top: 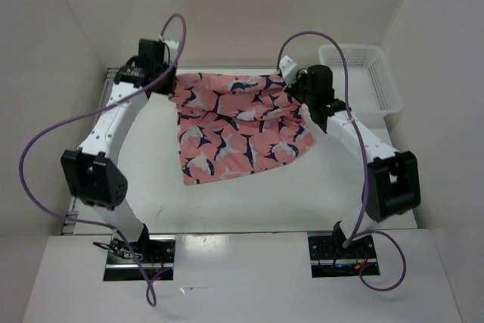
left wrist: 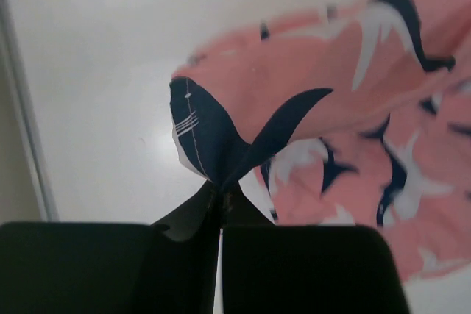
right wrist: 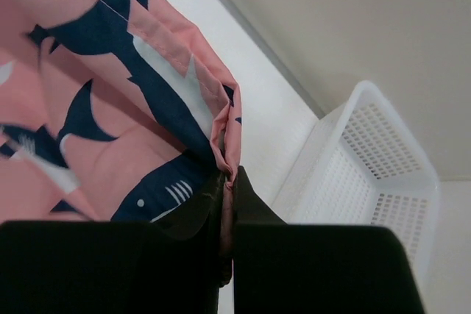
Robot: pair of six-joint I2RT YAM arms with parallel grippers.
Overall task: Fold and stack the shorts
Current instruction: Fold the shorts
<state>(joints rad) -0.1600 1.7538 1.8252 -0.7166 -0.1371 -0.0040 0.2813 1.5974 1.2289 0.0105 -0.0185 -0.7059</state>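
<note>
The salmon-pink shorts with a navy-and-white print are held up by their far edge and hang toward the near side of the table. My left gripper is shut on the shorts' far left corner; in the left wrist view the fabric is pinched at the fingertips. My right gripper is shut on the far right corner; the right wrist view shows the pink hem clamped between the fingers.
A white plastic mesh basket stands at the far right corner, close behind the right arm; it also shows in the right wrist view. White walls enclose the table on three sides.
</note>
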